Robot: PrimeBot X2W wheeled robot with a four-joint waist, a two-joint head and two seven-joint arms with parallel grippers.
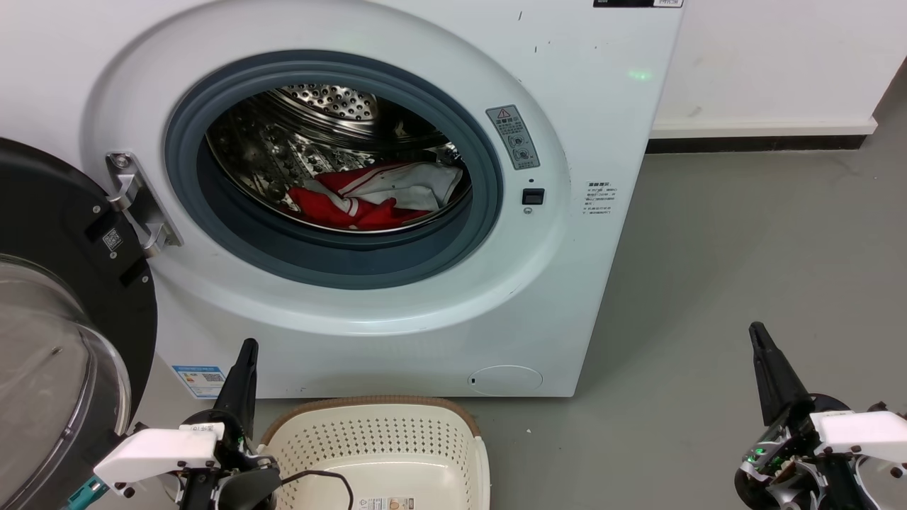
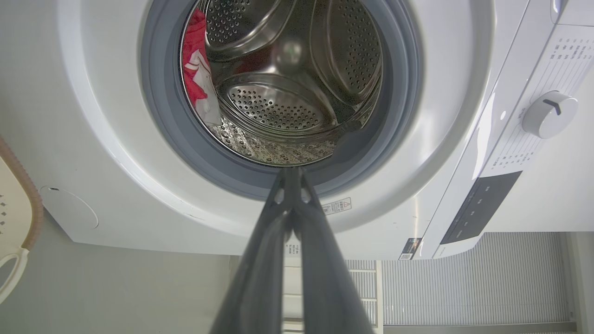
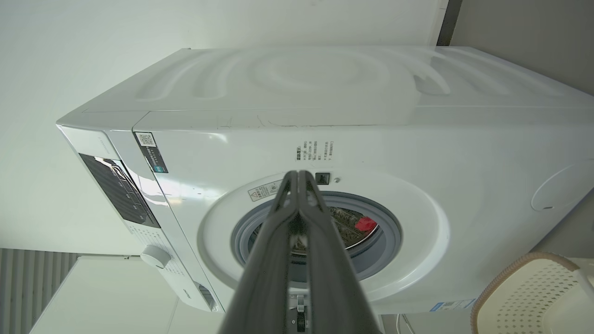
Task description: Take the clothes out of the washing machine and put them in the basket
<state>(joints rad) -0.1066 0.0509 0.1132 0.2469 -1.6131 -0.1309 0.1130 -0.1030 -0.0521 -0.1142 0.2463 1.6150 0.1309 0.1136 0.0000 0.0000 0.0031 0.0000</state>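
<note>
We see the clothes (image 1: 368,198) up ahead inside the washing machine (image 1: 609,113), lying sideways. Our left pincer (image 1: 245,358), pressed together like the right pincer (image 1: 767,358), looks nearer.

One large white front-loading washing machine (image 1: 397,340), one low cream perforated plastic basket (image 1: 375,432), one bundle of red-and-white fabric clothes (image 1: 368,195), two dark-fingered grippers: left gripper (image 1: 248,345), right gripper (image 1: 757,329).

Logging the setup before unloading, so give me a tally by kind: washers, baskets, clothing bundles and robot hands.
Large white front-loading washing machine: 1
Low cream-white perforated plastic basket: 1
Red-and-white fabric clothes bundle: 1
Dark two-fingered robot hands, left hand and right hand, both shut: 2
Total: 5
</note>
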